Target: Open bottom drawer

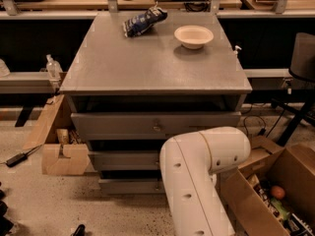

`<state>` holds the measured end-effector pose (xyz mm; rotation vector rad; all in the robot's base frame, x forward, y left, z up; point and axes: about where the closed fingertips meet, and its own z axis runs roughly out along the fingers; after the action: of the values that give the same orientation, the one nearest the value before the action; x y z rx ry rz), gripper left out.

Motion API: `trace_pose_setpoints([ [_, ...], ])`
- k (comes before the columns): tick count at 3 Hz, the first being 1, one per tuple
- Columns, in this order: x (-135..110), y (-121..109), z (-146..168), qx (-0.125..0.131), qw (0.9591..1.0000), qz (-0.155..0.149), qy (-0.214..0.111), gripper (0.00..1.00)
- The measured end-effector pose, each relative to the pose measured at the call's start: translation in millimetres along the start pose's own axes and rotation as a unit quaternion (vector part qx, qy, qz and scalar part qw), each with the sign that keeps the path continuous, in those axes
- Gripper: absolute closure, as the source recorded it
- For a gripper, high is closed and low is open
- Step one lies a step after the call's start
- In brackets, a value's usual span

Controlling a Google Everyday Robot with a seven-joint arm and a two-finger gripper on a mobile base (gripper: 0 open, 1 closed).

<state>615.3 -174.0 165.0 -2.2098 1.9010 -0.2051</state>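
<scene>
The grey cabinet (152, 68) has three drawers. The bottom drawer (129, 185) shows as a flat grey front just above the floor. Its left part and centre are visible, while its right part is hidden behind my white arm (197, 176). That arm rises from the lower edge of the camera view and bends in front of the middle drawer (123, 160) and the bottom one. The gripper is hidden behind the arm, somewhere near the lower drawer fronts. The top drawer (118, 124) shows its small knob (156, 128).
A blue chip bag (144, 19) and a white bowl (193, 36) sit on the cabinet top. An open cardboard box (275, 195) full of items stands at the right. A cardboard piece (61, 156) and a bottle (53, 67) are at the left.
</scene>
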Motion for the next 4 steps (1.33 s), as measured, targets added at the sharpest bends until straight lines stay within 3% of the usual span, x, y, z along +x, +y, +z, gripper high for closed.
trace_pose_setpoints([
  [2,-1.7,19.6,18.4,-0.031,0.999,0.017,0.028,0.5],
  [4,-1.9,18.4,13.6,-0.031,0.999,0.017,0.028,1.0],
])
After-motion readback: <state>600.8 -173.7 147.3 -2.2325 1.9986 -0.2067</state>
